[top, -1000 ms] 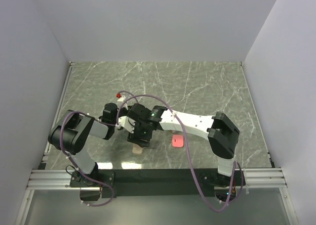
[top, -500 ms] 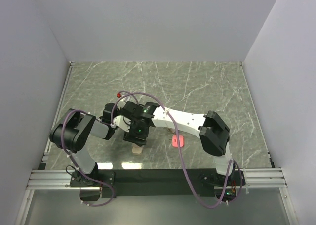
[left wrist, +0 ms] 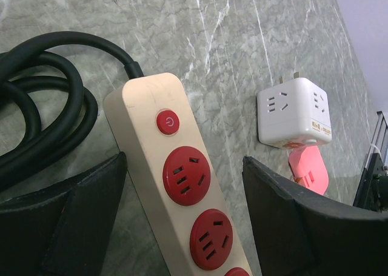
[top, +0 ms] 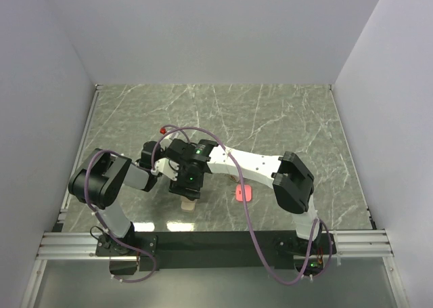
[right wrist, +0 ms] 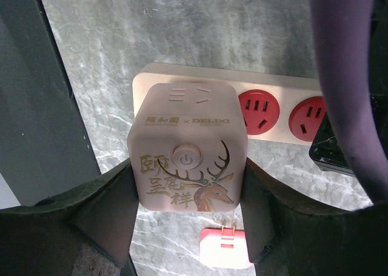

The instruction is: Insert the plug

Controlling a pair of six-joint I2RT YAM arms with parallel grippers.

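And here, gripping the pink cube plug (right wrist: 188, 136) in the right gripper (right wrist: 188, 170), with a dark finger (right wrist: 100, 215) pressed against each side face. Showing a deer print and a round button on the near face, plus slots on the upper one. Holding it right over the left end of the beige power strip (right wrist: 279, 82), as seen from the right wrist, covering that end and leaving two red sockets (right wrist: 259, 109) bare to its right. Can't tell whether the prongs are seated or just above the strip. Catching a flat pink piece (right wrist: 224, 249) on the marble table (right wrist: 97, 57) just below the cube.

Over to the left wrist now: straddling the strip with the left gripper (left wrist: 183, 167), jaws spread wide, clamped on nothing. Sitting close by the strip's edge with one finger, clear of it with the other. Looking along the strip past more red sockets to the red switch (left wrist: 168, 122), then to the black cable (left wrist: 79, 42) coiled off that end. Spotting a white cube adapter (left wrist: 294, 115) on the table beside the strip, apart from it, prongs on its far side, right against the pink piece.

From above: finding both grippers close together over the near-left part of the table, with the strip's beige end poking out beneath the right one and a small red thing (top: 162, 128) lying apart, further back.
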